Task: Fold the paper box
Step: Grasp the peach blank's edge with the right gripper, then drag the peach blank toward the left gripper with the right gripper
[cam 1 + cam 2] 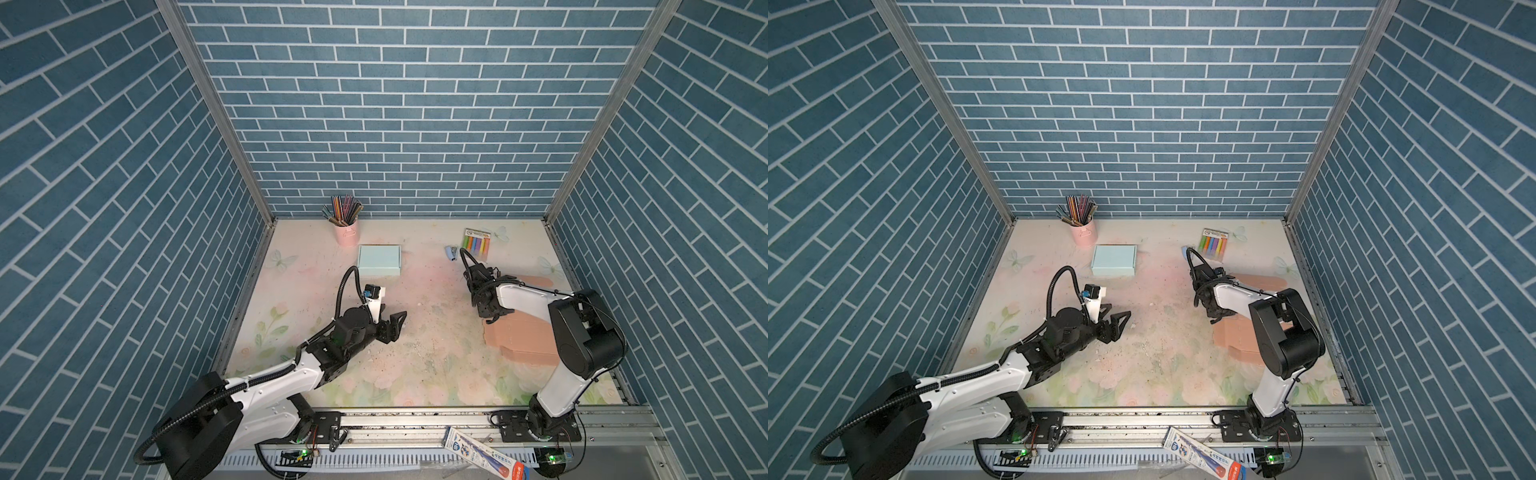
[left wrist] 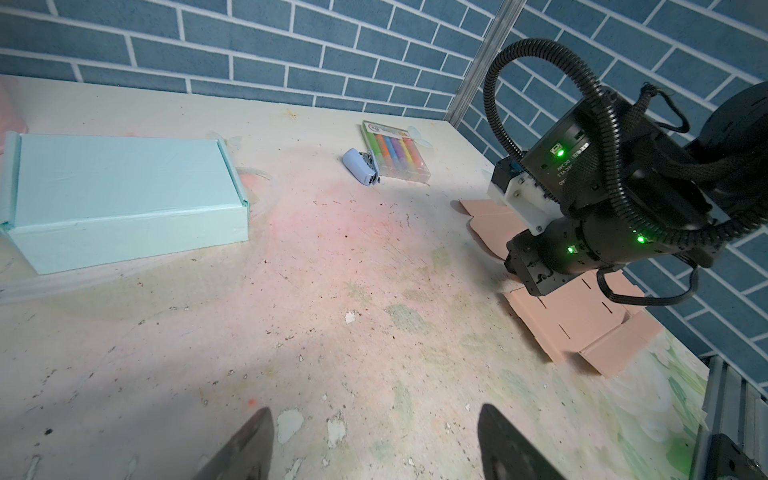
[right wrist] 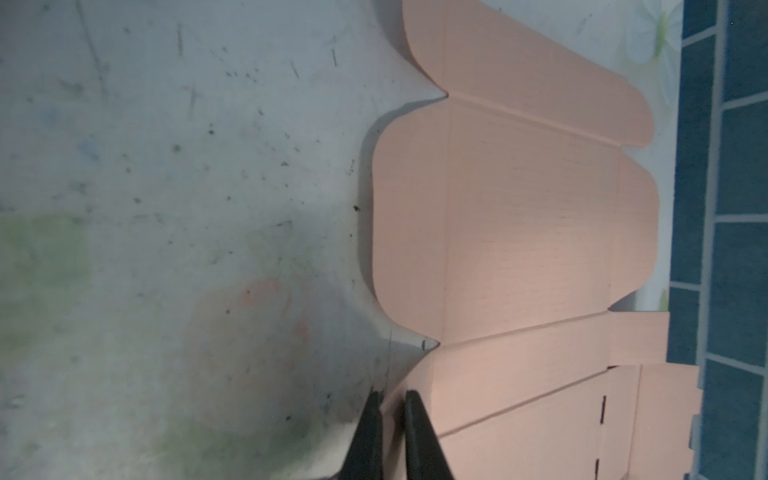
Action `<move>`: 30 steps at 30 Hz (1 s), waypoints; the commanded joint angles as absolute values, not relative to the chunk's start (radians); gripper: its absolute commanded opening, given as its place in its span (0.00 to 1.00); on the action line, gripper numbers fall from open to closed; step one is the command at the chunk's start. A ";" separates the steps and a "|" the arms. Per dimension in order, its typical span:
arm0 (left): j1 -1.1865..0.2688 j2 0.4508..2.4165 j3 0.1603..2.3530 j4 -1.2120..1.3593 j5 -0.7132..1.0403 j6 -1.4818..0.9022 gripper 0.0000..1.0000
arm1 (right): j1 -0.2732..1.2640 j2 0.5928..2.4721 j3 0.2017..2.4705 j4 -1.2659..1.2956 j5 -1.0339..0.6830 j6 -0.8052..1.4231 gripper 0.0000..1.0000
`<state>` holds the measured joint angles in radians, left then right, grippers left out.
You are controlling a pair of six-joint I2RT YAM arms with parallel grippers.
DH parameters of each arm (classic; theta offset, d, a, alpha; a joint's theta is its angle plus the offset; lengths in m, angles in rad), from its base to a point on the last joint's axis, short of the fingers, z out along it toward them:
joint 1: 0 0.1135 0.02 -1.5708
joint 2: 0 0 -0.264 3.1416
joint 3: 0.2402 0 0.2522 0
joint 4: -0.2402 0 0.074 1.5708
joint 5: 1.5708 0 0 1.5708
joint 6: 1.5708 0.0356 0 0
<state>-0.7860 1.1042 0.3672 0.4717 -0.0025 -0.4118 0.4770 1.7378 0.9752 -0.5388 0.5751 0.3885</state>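
The right hand (image 3: 392, 400) pinches the edge of the flat pink paper box (image 3: 511, 232), which lies lengthwise ahead of it. The left hand (image 1: 397, 323), spread, is well apart.

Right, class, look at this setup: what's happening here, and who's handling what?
The right gripper is pinching an edge of the flat pink cardboard sheet, lying unfolded on the table. The left gripper hangs open above the table's middle, holding nothing. A folded blue box sits at the back beside a cup of pencils.

walls (image 1: 415, 104): blue brick, 3 sides | tabletop (image 1: 415, 365): worn floral mat | alu corner posts (image 1: 219, 112)
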 commanded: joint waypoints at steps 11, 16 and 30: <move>-0.791 0.887 0.321 0.433 -0.034 -0.409 0.78 | 0.520 1.651 0.946 -0.613 0.613 0.456 0.03; -0.791 0.838 0.331 0.391 -0.070 -0.419 0.78 | 0.524 1.621 0.931 -0.595 0.581 0.445 0.01; -0.709 0.748 0.350 0.290 -0.020 -0.530 0.78 | 0.913 1.363 0.952 -0.414 0.471 0.160 0.00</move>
